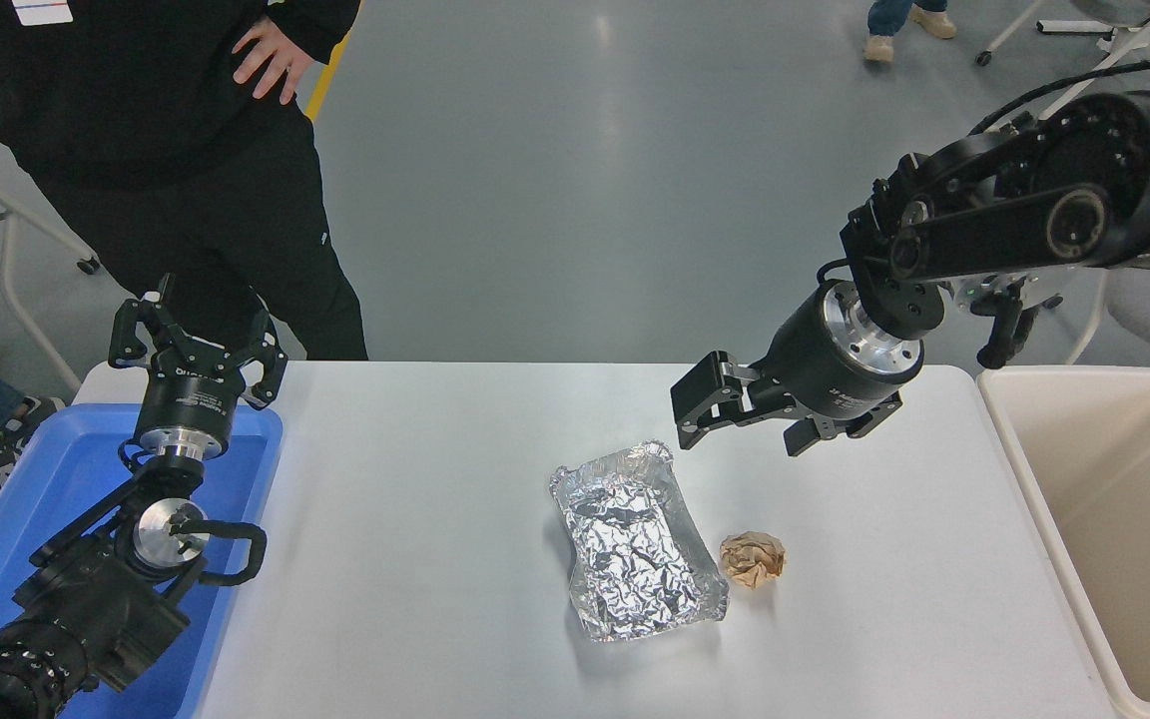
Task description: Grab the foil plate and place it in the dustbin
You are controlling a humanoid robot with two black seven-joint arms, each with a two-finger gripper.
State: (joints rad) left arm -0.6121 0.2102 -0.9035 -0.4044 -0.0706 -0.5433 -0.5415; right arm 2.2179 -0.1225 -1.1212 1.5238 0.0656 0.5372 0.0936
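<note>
The foil plate (638, 544), a crinkled silver tray with raised rims, lies on the white table (415, 519) a little right of centre. My right gripper (687, 404) hangs above the table just beyond the plate's far right corner, pointing down, apart from the plate, with nothing between its fingers. The dustbin (1114, 519), a deep beige bin with a thick rim, stands off the table's right edge. My left gripper (198, 325) is parked at the lower left, pointing forward with its fingers spread.
A small crumpled brown paper ball (753, 559) rests just right of the foil plate. A shallow blue tray (56, 479) sits under my left arm. A person in black (186, 150) stands at the far left side of the table.
</note>
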